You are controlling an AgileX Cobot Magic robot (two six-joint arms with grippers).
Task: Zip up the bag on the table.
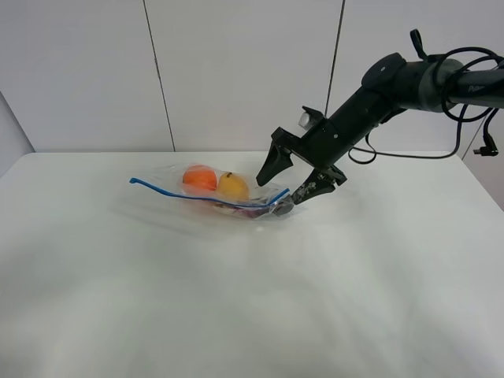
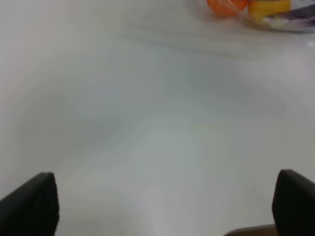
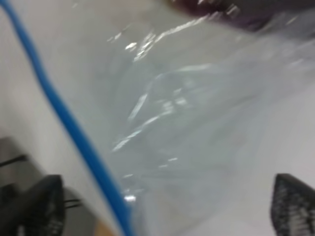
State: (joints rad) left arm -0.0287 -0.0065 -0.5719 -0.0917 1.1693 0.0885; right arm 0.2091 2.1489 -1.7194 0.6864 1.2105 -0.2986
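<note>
The clear bag [image 1: 211, 191] lies on the white table [image 1: 252, 307], left of centre, its blue zipper strip [image 1: 177, 192] along the near edge. An orange fruit [image 1: 199, 179], a yellow pear [image 1: 232, 186] and a dark item [image 1: 250, 209] show through it. My right gripper [image 1: 282, 189] is open at the bag's right end, one finger on each side of the corner. In the right wrist view the strip [image 3: 64, 118] and plastic [image 3: 187, 113] fill the gap of the gripper [image 3: 167, 206]. My left gripper [image 2: 162, 206] is open and empty over bare table, with the fruit [image 2: 225, 6] far ahead of it.
The right arm [image 1: 394, 79] reaches in from the upper right with a black cable [image 1: 409, 153] trailing behind it. A pale panelled wall [image 1: 236, 71] stands behind the table's far edge. The left arm is out of the exterior high view.
</note>
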